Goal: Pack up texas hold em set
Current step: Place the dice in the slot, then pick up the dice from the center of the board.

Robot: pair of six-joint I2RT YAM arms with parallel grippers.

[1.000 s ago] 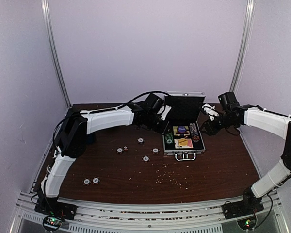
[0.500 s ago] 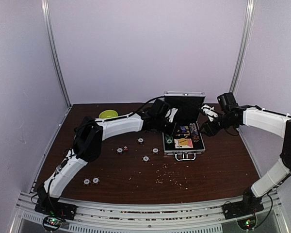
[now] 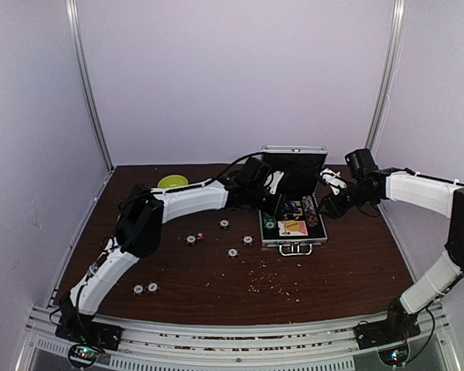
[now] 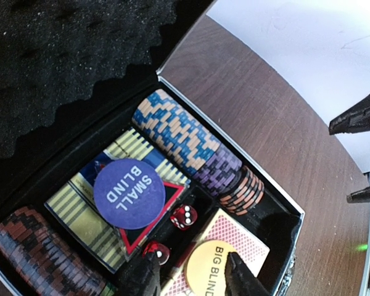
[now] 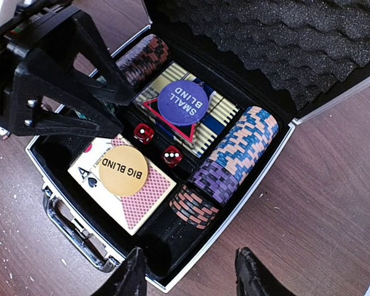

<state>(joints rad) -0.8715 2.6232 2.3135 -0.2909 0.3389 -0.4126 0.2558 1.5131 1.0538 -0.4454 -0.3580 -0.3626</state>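
Note:
The silver briefcase (image 3: pixel 271 240) lies open at the table's back middle, its black foam lid (image 3: pixel 294 166) upright. It holds rows of chips (image 4: pixel 191 145), two card decks, a purple SMALL BLIND button (image 4: pixel 129 193), a yellow BIG BLIND button (image 4: pixel 213 268) and two red dice (image 4: pixel 185 217). My left gripper (image 4: pixel 188 277) is open and empty just above the BIG BLIND button and the nearer die. My right gripper (image 5: pixel 191 274) is open and empty over the case's right edge (image 5: pixel 253 185). Several loose chips (image 3: pixel 233 252) and a red die (image 3: pixel 200 236) lie on the table left of the case.
A lime-green bowl (image 3: pixel 172 182) sits at the back left. Two more chips (image 3: pixel 145 288) lie near the front left. Crumbs (image 3: pixel 271 282) are scattered in front of the case. The case handle (image 5: pixel 68 225) faces the near edge. Purple walls close in behind and at both sides.
My left gripper has reached right, from beside the case to over its tray, uncovering the green bowl. My right gripper has barely shifted.

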